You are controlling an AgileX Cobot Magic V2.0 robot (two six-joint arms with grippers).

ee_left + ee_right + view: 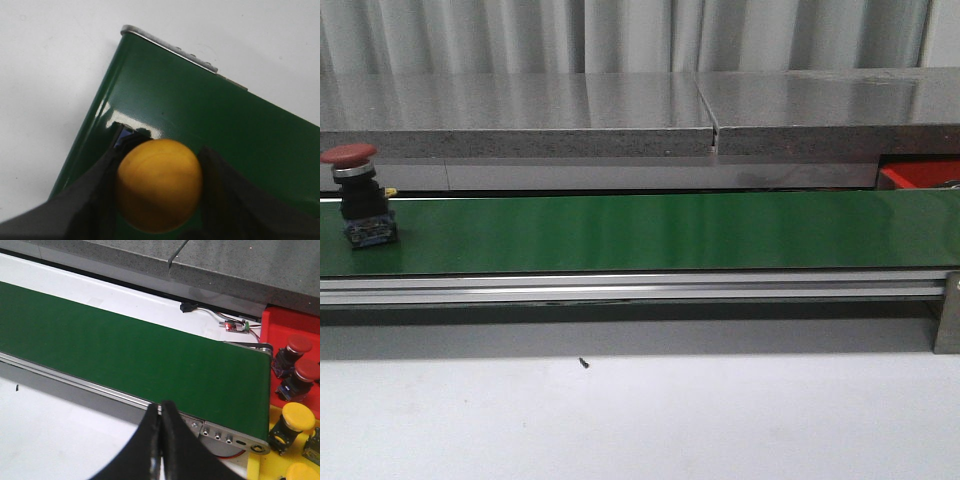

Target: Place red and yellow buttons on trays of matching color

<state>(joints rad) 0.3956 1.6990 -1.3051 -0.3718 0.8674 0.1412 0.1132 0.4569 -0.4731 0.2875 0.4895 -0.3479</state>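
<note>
The left gripper (160, 192) is clamped on a yellow button (159, 185), its dome filling the space between the dark fingers (90, 200), and it hangs over the near-end corner of the green belt (200, 120). On the other side, the right gripper (161, 440) is pressed closed with nothing between its tips, poised over the belt's metal side rail (100, 390). Beyond and to the side of those tips, past the belt's end roller, sits the red tray (285, 322) with two red buttons (298, 346) already in it, so part of the sorting looks done. Beside it is a yellow tray (257, 465) carrying yellow-capped buttons (297, 417). Still to go, by my reading: the yellow one in hand, plus a red mushroom button (350, 155) standing upright on the belt's far left end in the front view. Both trays are cut off by the frame edge, so a full count is impossible, and neither arm shows in the front view; only a sliver of red tray peeks in at its right edge.
</note>
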